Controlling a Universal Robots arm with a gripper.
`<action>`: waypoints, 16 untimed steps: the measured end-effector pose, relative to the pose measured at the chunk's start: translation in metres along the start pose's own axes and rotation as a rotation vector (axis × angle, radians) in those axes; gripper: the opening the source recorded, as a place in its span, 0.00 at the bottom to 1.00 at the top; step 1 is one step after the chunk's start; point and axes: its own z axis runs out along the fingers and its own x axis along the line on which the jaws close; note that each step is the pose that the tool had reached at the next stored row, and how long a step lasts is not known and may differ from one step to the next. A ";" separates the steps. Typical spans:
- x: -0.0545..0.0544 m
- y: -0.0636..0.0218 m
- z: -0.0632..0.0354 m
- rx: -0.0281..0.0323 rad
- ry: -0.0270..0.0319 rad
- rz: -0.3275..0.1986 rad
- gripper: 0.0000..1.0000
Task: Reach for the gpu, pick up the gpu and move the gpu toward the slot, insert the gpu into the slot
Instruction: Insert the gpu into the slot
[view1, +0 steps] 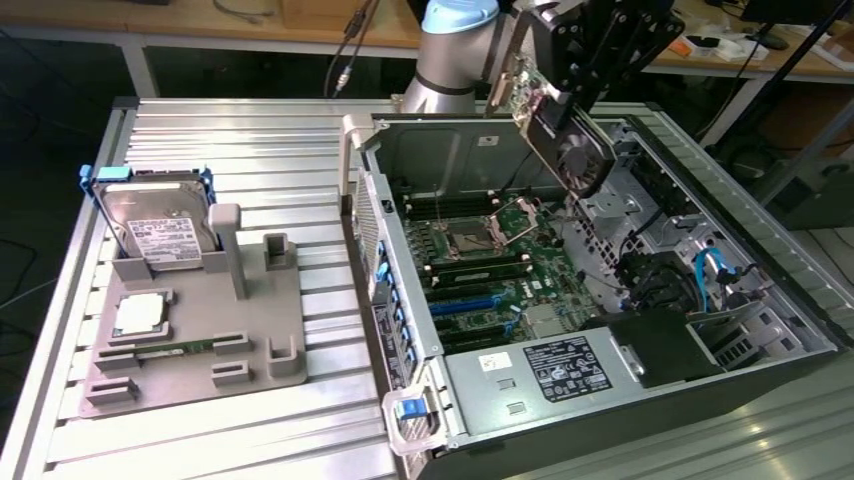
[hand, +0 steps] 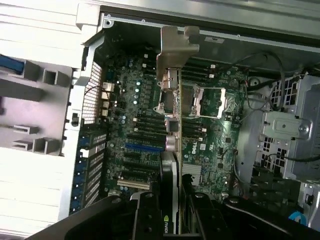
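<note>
In the exterior view, the gripper (view1: 571, 88) hangs at about one o'clock from the picture's middle, over the open computer case (view1: 400, 330), and is clenched on the gpu (view1: 574, 145). The card is in the air above the motherboard, clear of it and tilted. Its long axis runs from eleven o'clock, where the metal bracket sits, down to five o'clock, and the round fan faces the camera. The slot (view1: 467, 297), a blue strip on the board, lies at about seven o'clock from the card and well apart from it. A hard drive (view1: 154, 225) stands on a grey fixture (view1: 187, 350) at nine o'clock.

In the wrist view, the gpu (hand: 171, 125) appears edge-on. Its long axis runs straight away from the gripper (hand: 172, 200), with the bracket at the far end. The blue slot (hand: 144, 147) lies beside the card's line and crosswise to it.
</note>
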 end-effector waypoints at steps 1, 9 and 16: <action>0.000 0.0000 0.0002 -0.0001 0.0008 -0.019 0.27; 0.000 -0.0001 0.0020 -0.0004 0.0086 -0.208 0.27; 0.000 -0.0002 0.0042 -0.0006 0.0144 -0.350 0.27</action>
